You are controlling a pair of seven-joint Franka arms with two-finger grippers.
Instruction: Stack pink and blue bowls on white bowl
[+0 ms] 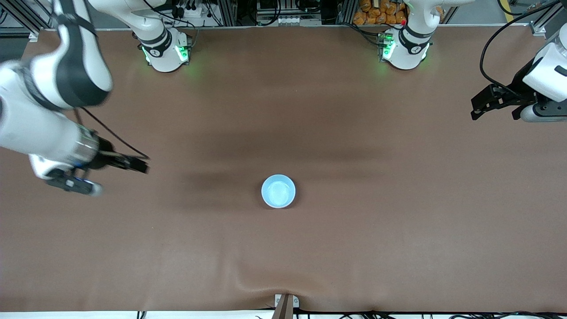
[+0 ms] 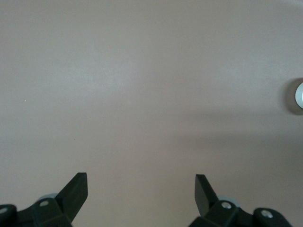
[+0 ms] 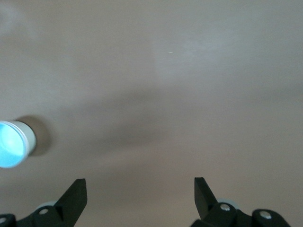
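The blue bowl (image 1: 278,191) sits upright on the brown table, about midway between the two arms' ends, showing its pale blue inside (image 3: 8,144). Round it shows a white outer wall, the white bowl (image 3: 30,136), so the blue one rests nested in it. A sliver of this stack (image 2: 299,97) also appears in the left wrist view. The pink bowl is hidden. My right gripper (image 1: 138,165) (image 3: 140,185) hangs open and empty over bare table toward the right arm's end. My left gripper (image 1: 486,104) (image 2: 141,182) waits open and empty over the left arm's end.
Brown cloth (image 1: 354,230) covers the whole table. A small bracket (image 1: 285,303) sticks up at the table edge nearest the front camera. The arm bases (image 1: 166,51) (image 1: 405,48) stand along the edge farthest from the front camera.
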